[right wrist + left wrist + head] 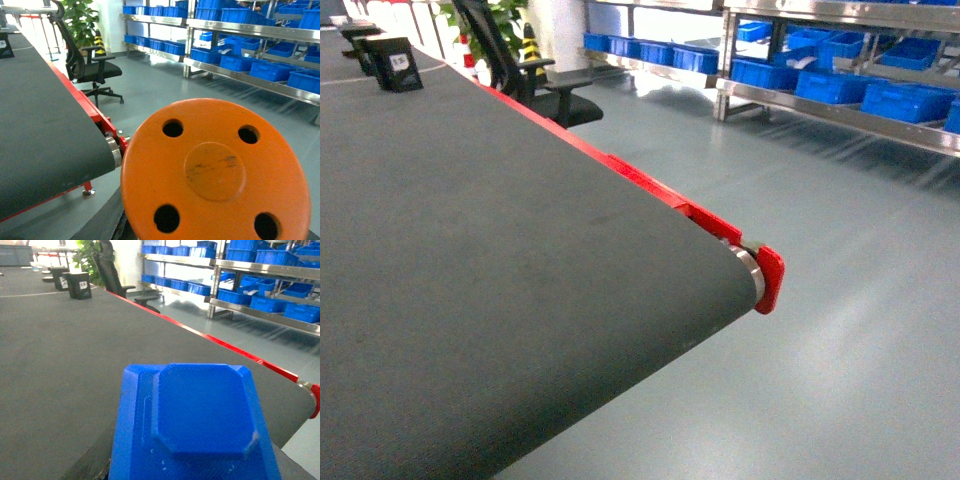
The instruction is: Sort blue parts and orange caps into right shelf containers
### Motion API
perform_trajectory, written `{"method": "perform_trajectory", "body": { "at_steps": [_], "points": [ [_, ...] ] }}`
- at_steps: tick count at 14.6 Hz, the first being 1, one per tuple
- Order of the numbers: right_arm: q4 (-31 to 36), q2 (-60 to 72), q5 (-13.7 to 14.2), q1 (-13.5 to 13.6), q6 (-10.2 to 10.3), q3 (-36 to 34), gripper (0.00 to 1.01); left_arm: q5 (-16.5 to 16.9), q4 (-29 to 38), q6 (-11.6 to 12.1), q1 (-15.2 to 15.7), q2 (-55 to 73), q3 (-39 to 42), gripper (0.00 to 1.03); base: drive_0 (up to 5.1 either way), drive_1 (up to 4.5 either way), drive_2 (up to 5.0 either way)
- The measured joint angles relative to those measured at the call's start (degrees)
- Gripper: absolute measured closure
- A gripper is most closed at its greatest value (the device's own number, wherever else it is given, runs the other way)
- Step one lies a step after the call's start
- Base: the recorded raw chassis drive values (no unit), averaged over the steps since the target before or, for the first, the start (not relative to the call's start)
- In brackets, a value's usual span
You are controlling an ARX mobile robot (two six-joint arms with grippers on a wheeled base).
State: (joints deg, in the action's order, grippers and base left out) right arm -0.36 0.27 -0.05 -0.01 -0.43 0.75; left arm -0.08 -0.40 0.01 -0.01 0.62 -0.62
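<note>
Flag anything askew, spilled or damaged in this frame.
Nothing stands out. The conveyor belt looks intact, the blue crates sit in rows on the shelves, the blue part and orange cap look whole. Only faint scuffs mark the cap's centre.

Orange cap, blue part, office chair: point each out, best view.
orange cap [215,172]: right wrist view, on the raised centre disc of its flat face.
blue part [202,407]: left wrist view, on its raised octagonal top.
office chair [95,70]: right wrist view, on the seat.

Orange cap [215,175], blue part [200,415].
</note>
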Motion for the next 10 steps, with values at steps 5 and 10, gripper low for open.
{"method": "perform_trajectory", "body": {
  "at_steps": [5,10],
  "points": [
    [0.00,0.00,0.00,0.00,0.00,0.00,0.56,-0.02,0.00,0.00,0.00,0.00,0.00,0.60,-1.6,-1.56,-1.6],
    [0.00,0.00,0.00,0.00,0.00,0.00,0.56,-0.02,-0.02,0.00,0.00,0.00,0.00,0.60,-1.6,-1.63,-1.6]
  ]
}}
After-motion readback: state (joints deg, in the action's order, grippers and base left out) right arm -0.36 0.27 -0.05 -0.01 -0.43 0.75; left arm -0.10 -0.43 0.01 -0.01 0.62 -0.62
